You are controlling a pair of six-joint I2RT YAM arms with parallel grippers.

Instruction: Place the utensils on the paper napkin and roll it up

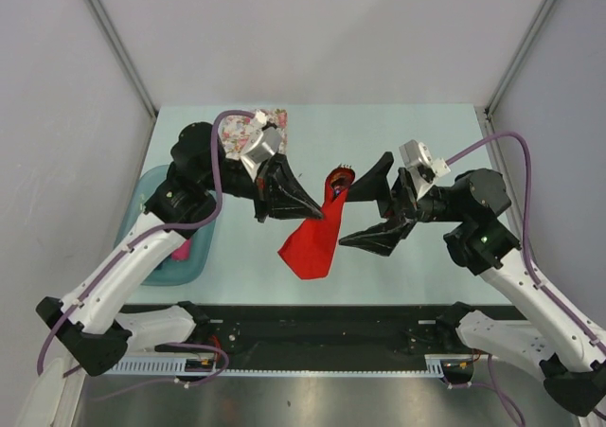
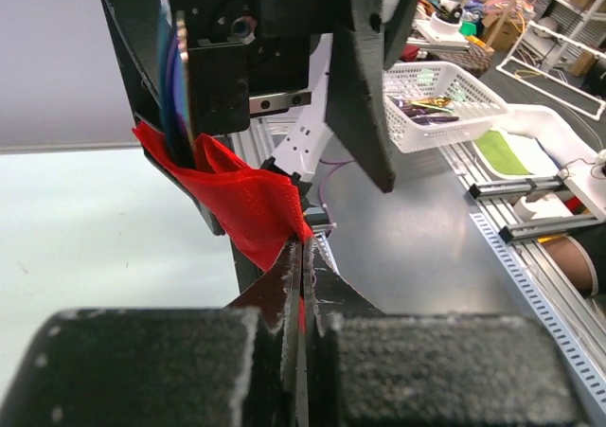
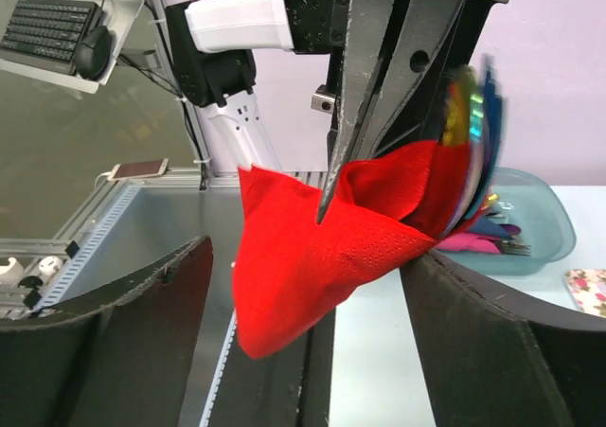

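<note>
Above the table [image 1: 426, 133], left gripper [image 1: 317, 214] pinches the red napkin [image 1: 308, 247], utensils [image 3: 478, 115] bunched in its upper fold; right gripper [image 1: 344, 219] stands wide apart. We'd support that fold, roll slowly.

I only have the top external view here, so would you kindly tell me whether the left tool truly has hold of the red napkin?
Observer: Yes; the left wrist view shows the left tool shut on a fold of the red napkin.
Operator: Thank you. Are the utensils inside it?
Observer: The right wrist view shows blurred blue and gold utensils sticking out above the napkin's fold.
Operator: And the right tool?
Observer: Its own camera shows the right tool open, the napkin hanging before the gap, gripped by neither finger.
</note>
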